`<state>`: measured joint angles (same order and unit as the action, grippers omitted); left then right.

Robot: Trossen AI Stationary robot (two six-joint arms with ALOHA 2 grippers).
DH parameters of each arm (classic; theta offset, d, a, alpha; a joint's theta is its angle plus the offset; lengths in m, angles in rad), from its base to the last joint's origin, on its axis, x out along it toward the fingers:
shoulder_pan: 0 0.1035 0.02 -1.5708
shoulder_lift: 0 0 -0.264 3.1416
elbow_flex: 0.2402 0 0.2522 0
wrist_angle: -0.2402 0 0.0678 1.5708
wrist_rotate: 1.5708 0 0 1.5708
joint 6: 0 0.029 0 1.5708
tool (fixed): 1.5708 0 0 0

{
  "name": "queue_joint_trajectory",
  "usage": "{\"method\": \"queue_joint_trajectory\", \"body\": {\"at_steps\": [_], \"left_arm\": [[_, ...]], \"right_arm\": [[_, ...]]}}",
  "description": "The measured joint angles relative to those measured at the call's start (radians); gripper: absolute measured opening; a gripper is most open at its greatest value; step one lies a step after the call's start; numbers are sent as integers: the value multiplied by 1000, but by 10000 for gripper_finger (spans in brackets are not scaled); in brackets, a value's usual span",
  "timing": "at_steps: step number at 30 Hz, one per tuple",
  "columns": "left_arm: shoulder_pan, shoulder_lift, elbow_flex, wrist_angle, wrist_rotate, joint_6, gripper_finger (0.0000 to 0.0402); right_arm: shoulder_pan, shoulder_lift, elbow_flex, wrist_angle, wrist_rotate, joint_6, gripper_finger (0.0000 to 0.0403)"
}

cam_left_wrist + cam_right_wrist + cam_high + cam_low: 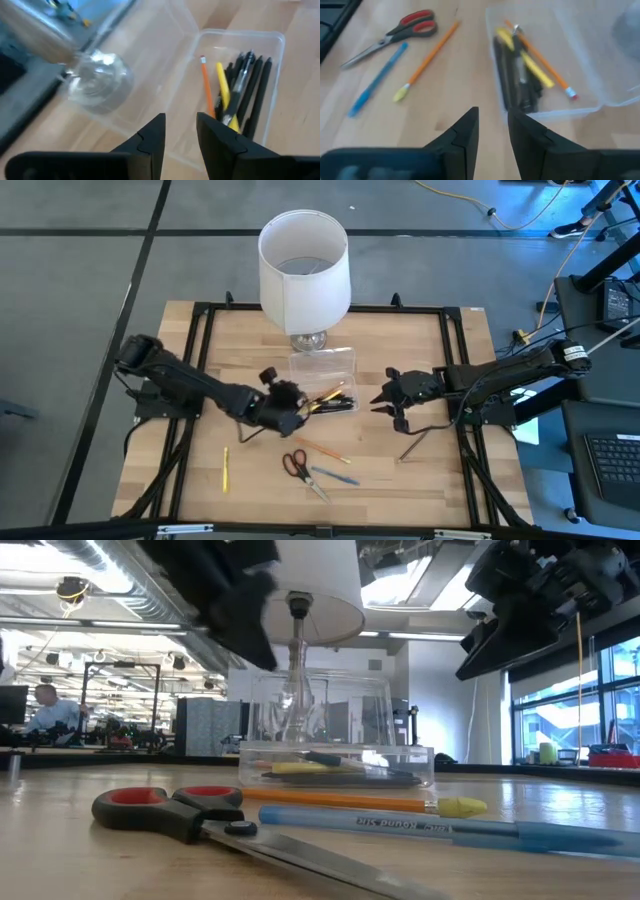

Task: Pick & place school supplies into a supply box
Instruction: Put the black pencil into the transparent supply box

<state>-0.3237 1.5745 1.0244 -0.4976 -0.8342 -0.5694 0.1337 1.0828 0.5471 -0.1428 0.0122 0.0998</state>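
The clear supply box (325, 385) sits at the table's middle with its lid open toward the lamp. It holds several pens and pencils (240, 85), dark, yellow and orange, which also show in the right wrist view (520, 75). My left gripper (303, 410) hovers at the box's left end, open and empty (180, 132). My right gripper (378, 402) hovers to the right of the box, open and empty (492, 127). On the table near the front lie the scissors (295, 463), an orange pencil (322, 450), a blue pen (335, 476), a yellow pencil (226, 468) and a dark pen (415, 445).
A white lampshade (305, 265) on a glass base (97, 82) stands just behind the box. A black frame (200, 310) runs around the wooden tabletop. Bare wood shows at the front left and front right.
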Motion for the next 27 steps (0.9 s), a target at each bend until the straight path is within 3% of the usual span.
{"method": "queue_joint_trajectory", "body": {"at_steps": [7, 11, 16, 23, 27], "left_arm": [[-73, -157, -224, 106, -25, -80, 100], [-83, -225, -372, 278, 48, -66, 95], [-80, -279, -520, 478, 111, 4, 93], [-54, -297, -603, 558, 151, 33, 93], [-39, -297, -608, 557, 158, 34, 94]], "right_arm": [[0, 0, 71, -167, -41, 106, 108], [15, 4, 161, -427, -40, 234, 108], [74, 4, 237, -630, -43, 385, 108], [202, 36, 252, -759, -88, 660, 108], [267, 105, 252, -761, -143, 717, 108]]}}
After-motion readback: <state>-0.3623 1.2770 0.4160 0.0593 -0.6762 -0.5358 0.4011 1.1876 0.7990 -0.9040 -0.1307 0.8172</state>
